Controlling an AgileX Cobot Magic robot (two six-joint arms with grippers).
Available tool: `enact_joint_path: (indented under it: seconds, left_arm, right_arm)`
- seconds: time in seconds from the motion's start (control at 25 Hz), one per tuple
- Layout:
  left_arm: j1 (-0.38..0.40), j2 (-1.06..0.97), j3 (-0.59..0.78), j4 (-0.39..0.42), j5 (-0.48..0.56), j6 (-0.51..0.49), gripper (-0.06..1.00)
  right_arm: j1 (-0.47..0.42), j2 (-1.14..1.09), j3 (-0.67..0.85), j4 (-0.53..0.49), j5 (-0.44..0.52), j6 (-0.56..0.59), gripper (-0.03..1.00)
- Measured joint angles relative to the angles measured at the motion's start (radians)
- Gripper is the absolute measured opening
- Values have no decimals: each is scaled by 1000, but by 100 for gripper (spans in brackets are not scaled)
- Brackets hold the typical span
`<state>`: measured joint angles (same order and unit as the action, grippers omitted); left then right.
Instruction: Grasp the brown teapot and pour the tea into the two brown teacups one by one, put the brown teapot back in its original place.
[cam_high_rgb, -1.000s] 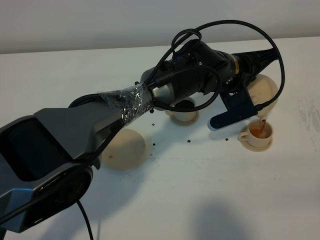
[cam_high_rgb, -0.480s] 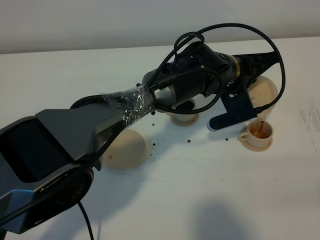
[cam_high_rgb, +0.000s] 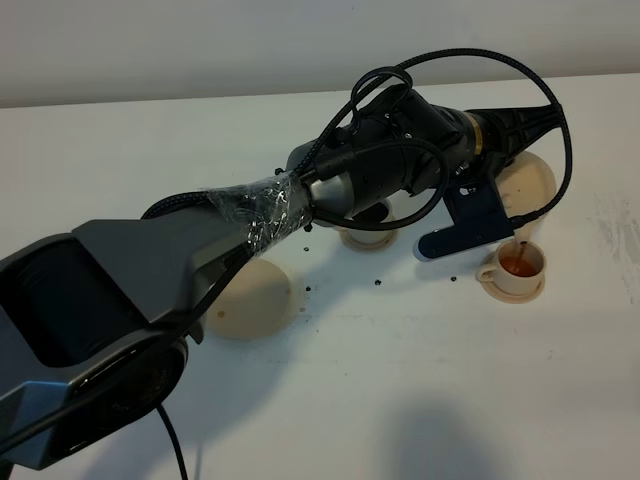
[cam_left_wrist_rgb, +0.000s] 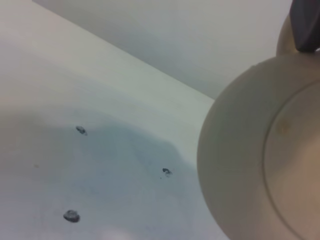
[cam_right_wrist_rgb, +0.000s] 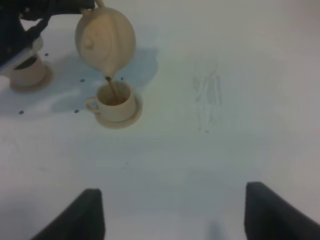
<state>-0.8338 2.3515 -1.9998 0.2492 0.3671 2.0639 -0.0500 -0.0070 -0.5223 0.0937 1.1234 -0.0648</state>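
Observation:
The brown teapot (cam_high_rgb: 527, 183) hangs tilted above the right teacup (cam_high_rgb: 516, 270), and a thin stream of tea (cam_right_wrist_rgb: 112, 88) runs from its spout into that cup (cam_right_wrist_rgb: 115, 101). My left gripper (cam_high_rgb: 512, 135) has reached across and is shut on the teapot's handle; the left wrist view shows the teapot (cam_left_wrist_rgb: 250, 165) close up with a dark fingertip (cam_left_wrist_rgb: 305, 22) beside the handle. The other teacup (cam_high_rgb: 366, 228) sits half hidden under the left arm. The flat tan saucer disc (cam_high_rgb: 252, 298) lies bare at the left. My right gripper (cam_right_wrist_rgb: 175, 215) is open and holds nothing.
The left arm with its cables (cam_high_rgb: 380, 170) and blue camera bracket (cam_high_rgb: 466, 226) spans the middle of the white table (cam_high_rgb: 400, 380). Small dark specks (cam_high_rgb: 378, 282) lie scattered around the cups. A faint smear (cam_right_wrist_rgb: 207, 95) marks the table right of the cup.
The left arm has shifted slightly while it holds the teapot tilted. Tea keeps running into the right cup. The right gripper has not moved.

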Motion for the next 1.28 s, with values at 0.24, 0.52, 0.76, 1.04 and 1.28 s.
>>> enact_joint_path:
  seconds: [0.24, 0.52, 0.76, 1.04, 1.28]
  left_arm:
    - [0, 0, 28, 22, -24, 0, 9]
    - [-1, 0, 31, 51, -40, -17, 9]
    - [-1, 0, 31, 80, -41, -55, 9]
    - [-4, 0, 31, 103, -46, -73, 9]
    - [-8, 0, 31, 103, -46, -78, 9]
  right_arm:
    - [0, 0, 0, 0, 0, 0, 57]
    - [0, 0, 0, 0, 0, 0, 57]
    - [0, 0, 0, 0, 0, 0, 57]
    - [0, 0, 0, 0, 0, 0, 57]
    - [0, 0, 0, 0, 0, 0, 57]
